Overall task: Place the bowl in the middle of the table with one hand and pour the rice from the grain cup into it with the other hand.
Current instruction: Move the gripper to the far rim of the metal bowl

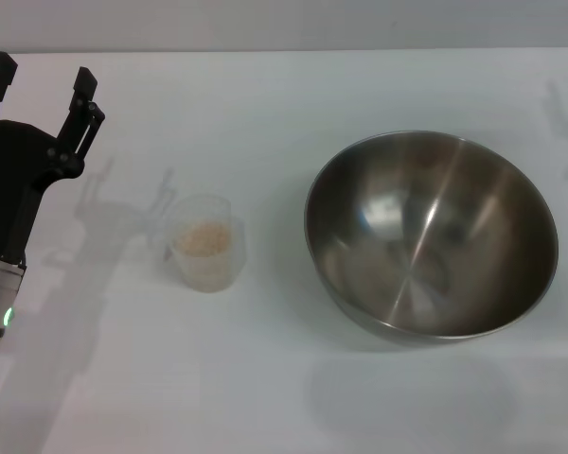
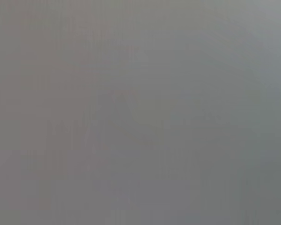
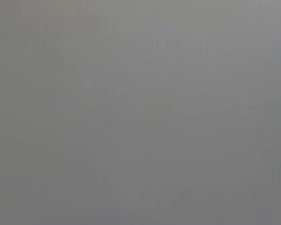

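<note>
The round steel bowl [image 1: 432,236] is sitting right of the clear plastic grain cup [image 1: 204,242] holding pale rice [image 1: 203,237] on the smooth white desk [image 1: 265,388]. The left tool [image 1: 40,74] is hovering released, far left; no writing is showing.

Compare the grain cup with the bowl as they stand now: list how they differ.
The grain cup is small, translucent plastic; the bowl is wide, shiny steel. The grain cup holds rice; the bowl is empty. The grain cup stands upright left of centre; the bowl sits on the right. Both rest on the table, ungripped; the left gripper, jaws open, hangs left of the cup.
</note>
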Controlling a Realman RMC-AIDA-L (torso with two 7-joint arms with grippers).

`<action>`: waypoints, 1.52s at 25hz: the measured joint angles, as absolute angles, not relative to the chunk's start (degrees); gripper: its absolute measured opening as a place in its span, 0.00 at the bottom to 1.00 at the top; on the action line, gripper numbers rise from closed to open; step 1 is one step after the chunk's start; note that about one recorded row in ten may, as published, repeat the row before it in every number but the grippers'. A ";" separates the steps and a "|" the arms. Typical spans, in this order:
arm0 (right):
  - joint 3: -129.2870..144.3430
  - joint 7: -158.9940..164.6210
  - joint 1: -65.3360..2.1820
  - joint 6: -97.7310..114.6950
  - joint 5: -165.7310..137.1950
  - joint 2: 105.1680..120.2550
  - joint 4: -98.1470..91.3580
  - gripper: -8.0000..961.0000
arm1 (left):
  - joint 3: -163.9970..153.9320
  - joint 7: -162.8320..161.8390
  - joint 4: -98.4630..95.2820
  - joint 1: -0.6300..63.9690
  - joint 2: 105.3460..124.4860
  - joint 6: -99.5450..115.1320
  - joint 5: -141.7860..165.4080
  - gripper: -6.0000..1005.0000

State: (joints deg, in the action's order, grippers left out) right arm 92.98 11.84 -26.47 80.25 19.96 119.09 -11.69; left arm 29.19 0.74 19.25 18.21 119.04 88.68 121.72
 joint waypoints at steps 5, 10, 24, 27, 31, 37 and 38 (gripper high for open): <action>92.97 11.82 -26.15 80.34 19.95 119.10 -11.69 0.76 | 29.28 0.88 19.03 18.39 119.00 88.65 121.72 0.81; 92.97 11.23 -25.95 80.41 19.72 119.11 -11.69 0.76 | 29.27 0.91 18.92 18.47 119.00 88.97 121.73 0.81; 93.35 -4.49 -24.45 70.58 19.43 119.19 -22.75 0.76 | 29.01 0.89 18.80 18.37 119.09 88.78 122.03 0.80; 95.10 -3.81 -21.36 56.09 19.12 119.31 -34.75 0.76 | 29.00 0.88 18.80 18.13 119.09 88.92 122.03 0.80; 98.01 -2.71 -16.81 37.81 18.95 119.27 -50.57 0.76 | 29.09 0.87 18.81 17.88 119.05 89.06 122.05 0.80; 98.25 -2.65 -12.59 -0.58 18.81 119.29 -78.28 0.76 | 29.28 0.82 18.73 17.69 119.01 89.09 121.72 0.80; 97.85 -2.79 -12.79 -6.72 18.93 119.23 -81.23 0.76 | 29.35 0.82 18.72 17.69 119.01 89.00 121.72 0.80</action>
